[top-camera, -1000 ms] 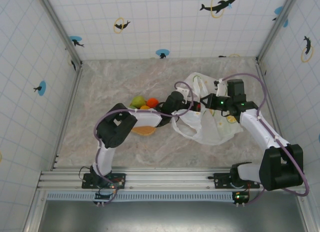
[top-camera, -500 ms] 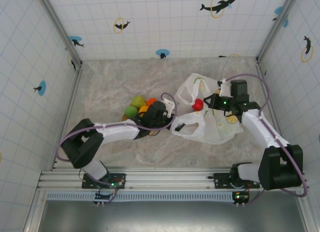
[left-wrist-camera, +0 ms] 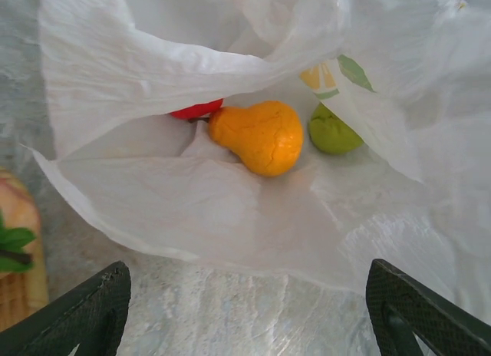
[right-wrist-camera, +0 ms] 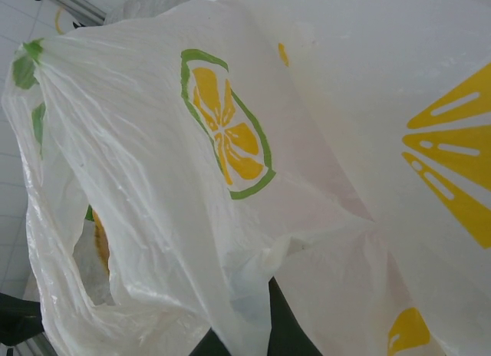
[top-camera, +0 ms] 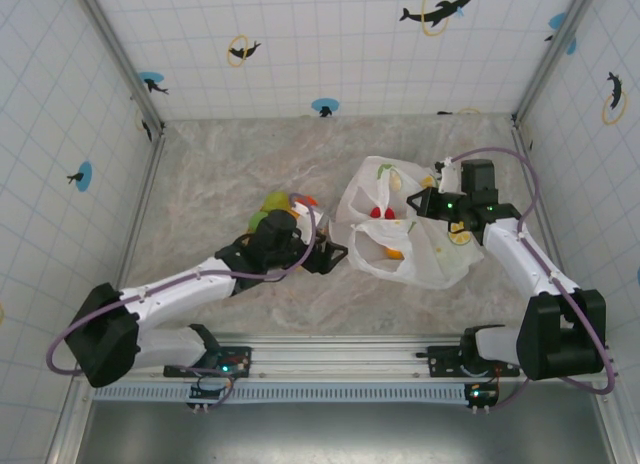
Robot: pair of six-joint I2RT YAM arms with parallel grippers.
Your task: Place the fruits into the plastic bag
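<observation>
The plastic bag (top-camera: 430, 259) lies right of centre with its mouth facing left. My right gripper (top-camera: 428, 202) is shut on a fold of the plastic bag (right-wrist-camera: 230, 141) at its upper edge, the dark fingers (right-wrist-camera: 295, 333) pinching the film. Inside the plastic bag (left-wrist-camera: 230, 210) lie an orange pear-shaped fruit (left-wrist-camera: 261, 137), a red fruit (left-wrist-camera: 196, 109) half under the film, and a green fruit (left-wrist-camera: 334, 132). My left gripper (top-camera: 330, 255) is open just outside the mouth, with nothing between its fingers (left-wrist-camera: 77, 318). More fruits, green (top-camera: 262, 221), yellow-green (top-camera: 275, 201) and orange (top-camera: 306, 200), sit left of the bag.
A tan woven mat (left-wrist-camera: 11, 302) with a pale pinkish fruit (left-wrist-camera: 15, 218) on it is at the left edge of the left wrist view. Tiled walls (top-camera: 60, 184) enclose the marble table (top-camera: 200, 164) on three sides. Bare marble lies behind and in front of the bag.
My left arm has drawn back out of the bag mouth toward the lower left. An orange fruit now lies inside the bag beside the red one. The right gripper stays put.
</observation>
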